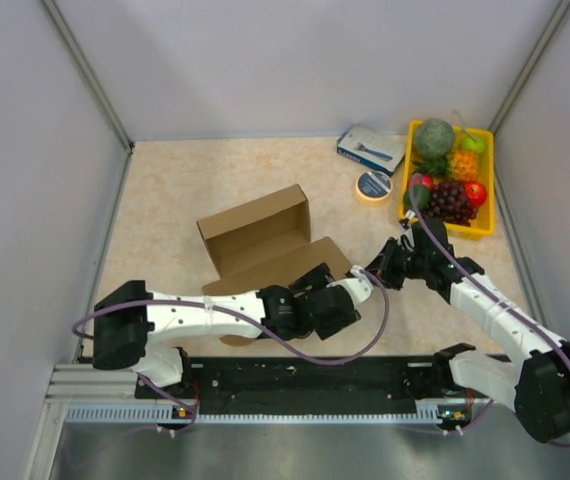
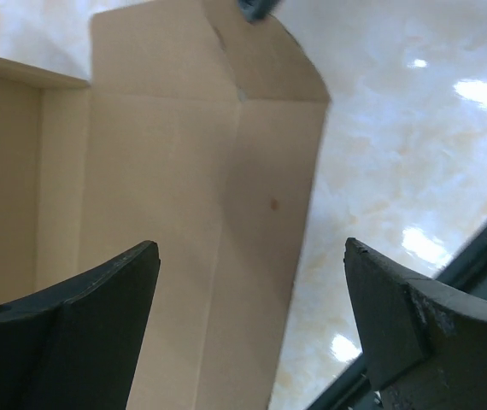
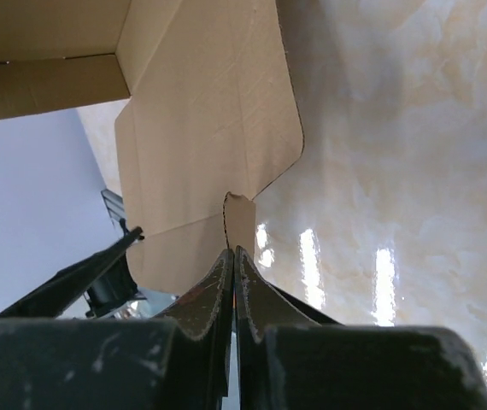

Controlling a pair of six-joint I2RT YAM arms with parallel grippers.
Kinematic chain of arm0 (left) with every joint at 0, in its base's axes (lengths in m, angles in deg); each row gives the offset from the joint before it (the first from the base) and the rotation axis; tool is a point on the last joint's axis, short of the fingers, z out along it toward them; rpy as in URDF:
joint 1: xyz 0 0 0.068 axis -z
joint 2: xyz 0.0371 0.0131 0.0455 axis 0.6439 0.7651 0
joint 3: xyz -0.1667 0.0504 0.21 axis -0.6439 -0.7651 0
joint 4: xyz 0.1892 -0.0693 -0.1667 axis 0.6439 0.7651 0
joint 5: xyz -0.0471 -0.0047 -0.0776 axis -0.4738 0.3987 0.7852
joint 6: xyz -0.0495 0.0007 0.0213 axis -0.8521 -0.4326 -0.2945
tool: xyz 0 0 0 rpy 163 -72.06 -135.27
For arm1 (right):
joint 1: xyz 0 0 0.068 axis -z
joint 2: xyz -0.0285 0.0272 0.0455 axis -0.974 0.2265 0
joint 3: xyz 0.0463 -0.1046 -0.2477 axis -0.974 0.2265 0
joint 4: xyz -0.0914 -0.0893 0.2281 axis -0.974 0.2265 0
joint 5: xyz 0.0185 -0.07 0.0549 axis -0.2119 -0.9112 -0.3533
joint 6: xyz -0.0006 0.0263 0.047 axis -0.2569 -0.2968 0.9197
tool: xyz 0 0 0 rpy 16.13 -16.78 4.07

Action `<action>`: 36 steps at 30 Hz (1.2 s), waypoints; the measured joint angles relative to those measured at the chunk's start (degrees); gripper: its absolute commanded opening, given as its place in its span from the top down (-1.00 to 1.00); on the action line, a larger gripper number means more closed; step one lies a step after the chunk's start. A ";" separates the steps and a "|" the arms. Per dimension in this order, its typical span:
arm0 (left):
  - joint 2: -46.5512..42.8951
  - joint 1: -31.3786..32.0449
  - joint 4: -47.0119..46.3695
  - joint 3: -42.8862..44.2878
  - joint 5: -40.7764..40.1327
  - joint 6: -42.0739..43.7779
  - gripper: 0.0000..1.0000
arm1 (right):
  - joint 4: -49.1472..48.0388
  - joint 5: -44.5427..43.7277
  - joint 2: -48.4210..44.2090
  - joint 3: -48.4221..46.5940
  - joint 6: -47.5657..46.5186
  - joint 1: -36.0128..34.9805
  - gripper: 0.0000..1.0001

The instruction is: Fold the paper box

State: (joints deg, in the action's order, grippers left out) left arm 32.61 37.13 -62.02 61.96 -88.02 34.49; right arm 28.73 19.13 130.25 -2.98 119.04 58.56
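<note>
Cardboard first: the paper box (image 1: 260, 235) is sitting mid-table (image 1: 165, 200), plain brown and half set up. Its far walls are standing up around an open tray shape, and one long flap is sticking out above the tabletop, pointing toward the arm bases.

The left gripper (image 1: 317, 280) is hanging just above that flap. In the left wrist view its pincer (image 2: 248, 256) is gaping wide, both dark fingers are framing bare cardboard (image 2: 167, 171), and nothing is sitting between them. The box's inner wall is showing at the left of that view.

The right gripper (image 1: 373, 270) is reaching in from the right, at the flap's right-hand edge. In the right wrist view its fingers (image 3: 232, 252) are pressing tight together. Their tips are meeting a small notched tab on the flap's (image 3: 209, 111) edge. I cannot tell whether any cardboard is actually being pinched between them.

A yellow tray (image 1: 465, 231) of fruit is occupying the far right corner. Beside it a blue-and-white carton (image 1: 370, 148) and a roll of tape (image 1: 373, 185) are lying well apart from the box.
</note>
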 measured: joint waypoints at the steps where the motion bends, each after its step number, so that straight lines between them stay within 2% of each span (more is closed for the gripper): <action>1: 1.27 0.07 0.20 0.92 -2.34 0.15 -0.76 | 0.33 0.20 0.00 0.00 0.61 0.00 1.00; 2: 2.12 0.07 0.26 1.36 -3.76 0.26 -0.58 | 0.57 0.35 -0.02 0.00 1.18 0.00 1.00; 5: 5.11 0.04 1.27 2.01 -8.33 0.94 -0.25 | 1.11 0.68 -0.35 0.00 2.69 0.00 1.00; 8: 7.23 0.04 2.89 2.19 -10.93 1.55 0.20 | 1.42 0.90 -1.29 -0.37 4.20 0.02 1.00; 9: 7.52 0.04 3.41 2.19 -11.47 1.79 0.54 | 1.73 1.07 -1.77 -0.81 4.72 0.02 1.00; 10: 7.56 0.02 3.74 2.19 -11.93 2.23 0.68 | 1.88 1.22 -2.25 -1.38 5.07 0.02 0.83; 11: 7.54 0.02 3.80 2.19 -12.31 2.29 0.78 | 2.03 1.49 -2.49 -2.01 5.11 0.15 0.52; 12: 7.43 -0.02 3.80 2.21 -12.63 2.86 0.92 | 2.25 2.05 -2.60 -2.95 5.05 0.48 -0.02; 13: 7.23 -0.17 4.00 2.25 -13.20 3.50 0.96 | 2.38 2.69 -2.62 -3.89 4.81 1.14 -0.25; 15: 6.60 -0.46 4.44 2.38 -13.75 4.07 1.00 | 3.41 2.80 -3.08 -5.84 2.80 3.76 -0.59; 20: 2.08 -1.99 6.80 3.39 -13.92 4.33 1.00 | 8.70 -3.76 -5.05 -11.10 -5.81 17.40 -0.69; 23: -1.81 -2.95 8.74 4.87 -13.55 3.89 1.00 | 11.10 -14.12 -2.21 -14.60 -9.55 21.18 -0.68; 27: -5.53 -3.72 10.95 7.50 -12.15 2.27 1.00 | 7.13 -20.17 4.48 -12.41 -9.84 21.86 -0.31; 33: -6.27 -4.98 16.11 14.29 -9.33 -1.38 1.00 | -10.16 -19.47 4.24 7.21 1.31 25.62 -0.29; 36: -6.19 -5.51 18.88 17.88 -7.65 -2.45 1.00 | -18.51 -19.12 3.82 12.90 6.34 27.28 -0.26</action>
State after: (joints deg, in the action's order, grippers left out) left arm 26.42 31.62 -43.13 79.84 -95.67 32.04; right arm 10.22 0.00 134.08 9.92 125.38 85.84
